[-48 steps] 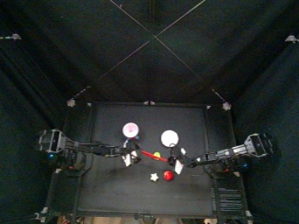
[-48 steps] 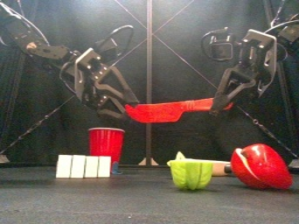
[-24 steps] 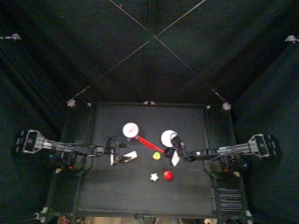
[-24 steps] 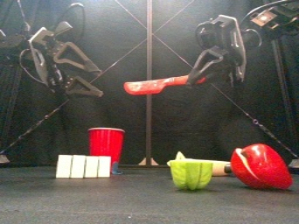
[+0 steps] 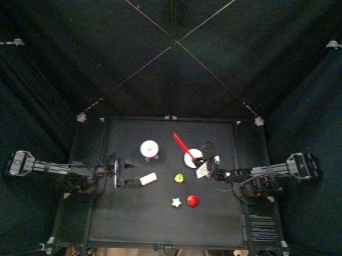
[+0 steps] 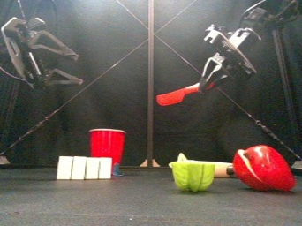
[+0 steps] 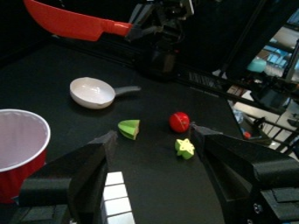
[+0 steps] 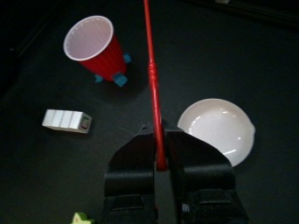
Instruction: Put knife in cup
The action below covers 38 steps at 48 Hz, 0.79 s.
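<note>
Handover is done: the knife [image 6: 179,94] is now carried by the right gripper [image 6: 209,78] alone, jaws clamped on the handle end, blade sticking out toward the middle, high in the air above the desk [image 5: 120,190]. A second ago the left gripper [image 6: 65,69] was right up at the blade tip. It has since let go and pulled back to the left side, jaws spread wide and empty, well apart from the knife. The knife has also swung: in the top view it was lying across between the two arms, now it angles away from the right arm toward the far side, passing between the cup [image 5: 150,149] and the white dish [image 5: 194,157]. The cup stands upright on the desk, red outside, pale inside, mouth open, and nothing is in it yet. The right wrist view looks down along the blade, with the cup off to one side of it, not under the tip. My read: the right arm owns the insertion now, and still has to bring the tip over the cup mouth, tilt it down and release. Risk is the long blade tipping the light cup
</note>
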Motion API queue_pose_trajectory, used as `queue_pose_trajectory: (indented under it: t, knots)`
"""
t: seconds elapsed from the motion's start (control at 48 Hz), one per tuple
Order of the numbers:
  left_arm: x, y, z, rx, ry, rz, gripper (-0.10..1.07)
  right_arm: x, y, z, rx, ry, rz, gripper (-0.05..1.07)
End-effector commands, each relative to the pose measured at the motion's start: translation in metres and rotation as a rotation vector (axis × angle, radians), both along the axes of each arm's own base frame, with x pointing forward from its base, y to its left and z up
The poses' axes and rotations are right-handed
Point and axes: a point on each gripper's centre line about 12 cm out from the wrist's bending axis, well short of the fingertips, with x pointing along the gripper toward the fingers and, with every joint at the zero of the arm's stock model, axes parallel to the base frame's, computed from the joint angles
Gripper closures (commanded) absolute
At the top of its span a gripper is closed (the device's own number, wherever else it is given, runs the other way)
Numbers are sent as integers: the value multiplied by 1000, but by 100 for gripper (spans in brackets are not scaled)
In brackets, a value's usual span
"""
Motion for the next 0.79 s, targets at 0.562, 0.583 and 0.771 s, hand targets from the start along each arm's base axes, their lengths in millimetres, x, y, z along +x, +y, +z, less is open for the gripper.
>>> queue_pose_trajectory:
  t: [0.562, 0.583, 0.771]
  knots:
    - [1, 0, 4, 2, -15, 1, -1, 35, -27, 77, 138, 122, 310, 66]
    - [1, 0, 4, 2, -15, 1, -1, 37, -28, 80, 140, 125, 320, 67]
    - [1, 0, 2, 3, -9, 0, -1, 55, -43, 100, 161, 241, 411, 66]
